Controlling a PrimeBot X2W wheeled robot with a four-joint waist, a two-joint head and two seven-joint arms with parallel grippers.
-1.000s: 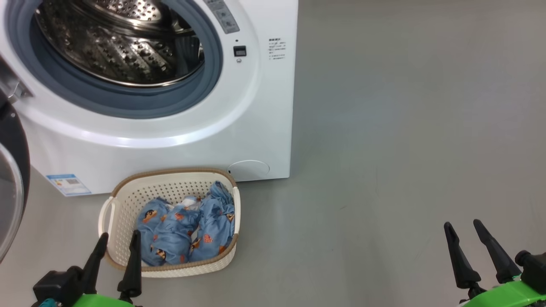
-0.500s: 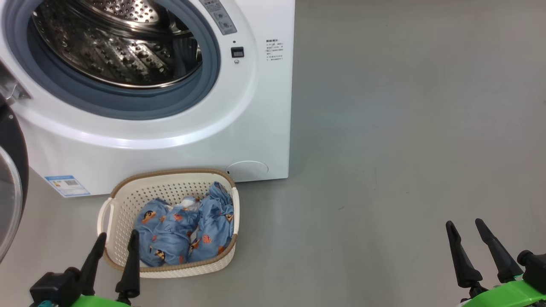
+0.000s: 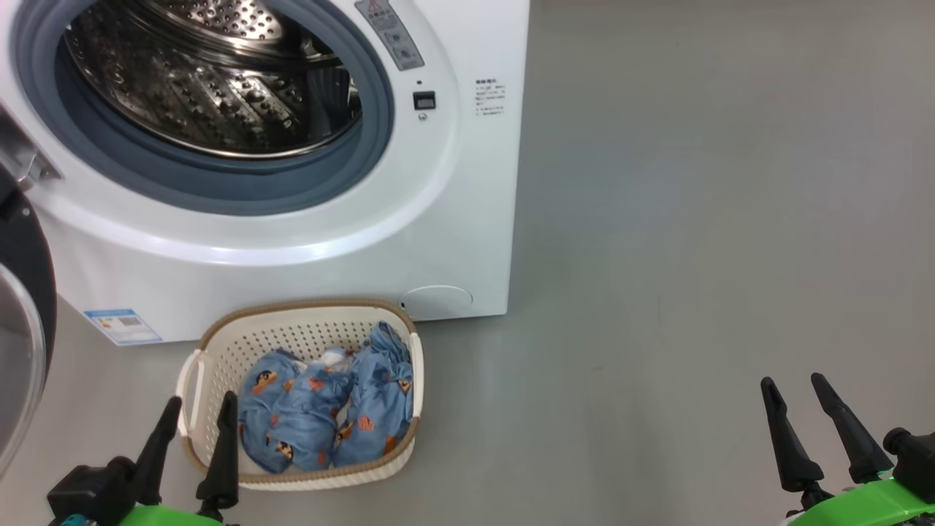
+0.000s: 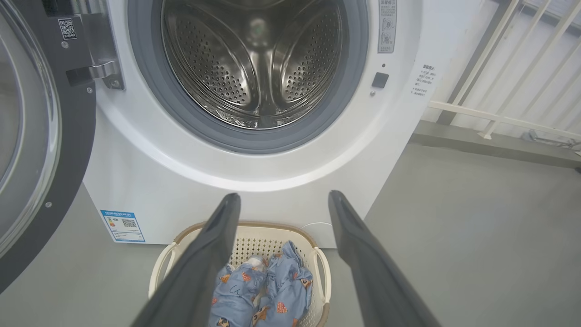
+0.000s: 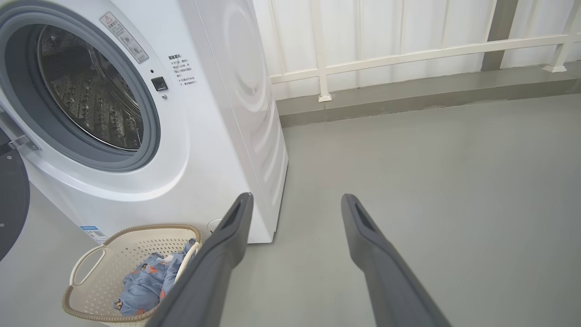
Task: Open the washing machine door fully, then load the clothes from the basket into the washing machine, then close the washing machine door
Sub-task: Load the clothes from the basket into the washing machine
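Door [image 3: 25,292] swung out at 9 o'clock in head view, looks fully open; washing machine [image 3: 307,248] at 11, drum [image 3: 212,88] bare, so loading is the step in hand. Basket [image 3: 241,343] on floor [image 3: 694,219] at 7 o'clock, right by machine front, contact unclear; clothes [image 3: 329,416] bunched in its right half. L gripper [image 3: 203,399] at 7, jaws spread, empty, tips over basket's near-left rim; R gripper [image 3: 790,380] at 5, jaws spread, empty, well apart from everything. Risks, as I judge: L fingers [image 3: 223,438] dropping straight down could catch rim or perforations & tip the basket; pinching one fold may drag the whole tangle or shed a piece on the lift to 11; fabric left on gasket [image 3: 219,193] would foul door closing.
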